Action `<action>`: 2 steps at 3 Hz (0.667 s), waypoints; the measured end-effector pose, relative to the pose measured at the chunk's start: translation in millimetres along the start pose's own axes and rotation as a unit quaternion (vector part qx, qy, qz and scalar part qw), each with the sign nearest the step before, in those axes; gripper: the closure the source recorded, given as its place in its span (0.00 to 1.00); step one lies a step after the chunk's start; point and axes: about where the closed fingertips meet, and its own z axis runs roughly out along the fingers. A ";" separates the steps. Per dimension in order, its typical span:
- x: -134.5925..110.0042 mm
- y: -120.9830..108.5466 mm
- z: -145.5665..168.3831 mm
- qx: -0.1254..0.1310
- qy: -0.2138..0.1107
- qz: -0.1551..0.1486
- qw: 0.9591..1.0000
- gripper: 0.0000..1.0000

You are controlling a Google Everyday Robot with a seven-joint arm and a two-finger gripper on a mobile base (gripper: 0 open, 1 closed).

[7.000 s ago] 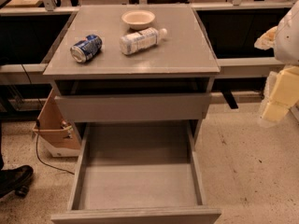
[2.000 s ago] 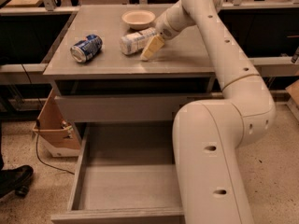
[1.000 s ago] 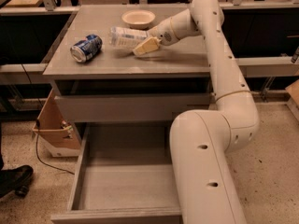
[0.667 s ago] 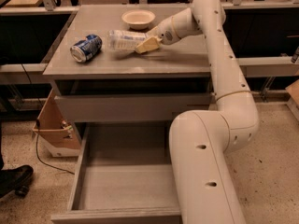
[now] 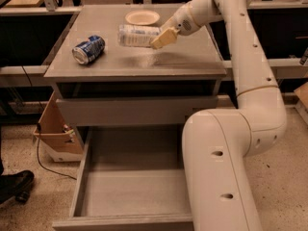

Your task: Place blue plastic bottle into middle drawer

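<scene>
The blue plastic bottle (image 5: 136, 35) lies sideways in the air, a little above the grey cabinet top (image 5: 192, 57), with its shadow on the top below it. My gripper (image 5: 159, 39) reaches in from the right and is shut on the bottle's right end. The middle drawer (image 5: 134, 191) stands pulled out at the bottom of the cabinet, with nothing in it. My arm curves down at the right, in front of the drawer's right side.
A dented blue can (image 5: 88, 48) lies on the cabinet top at the left. A white bowl (image 5: 142, 17) sits at the back. The upper drawer (image 5: 137, 110) is closed. A cardboard box (image 5: 53, 129) and a cable are left of the cabinet; a black shoe (image 5: 14, 184) is at the lower left.
My arm came in from the right, closed on the bottle and lifted it off the cabinet top, shifting it slightly left. The can and bowl have not moved.
</scene>
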 end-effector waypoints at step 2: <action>9.4 83.7 -102.7 -0.042 0.062 0.015 0.997 1.00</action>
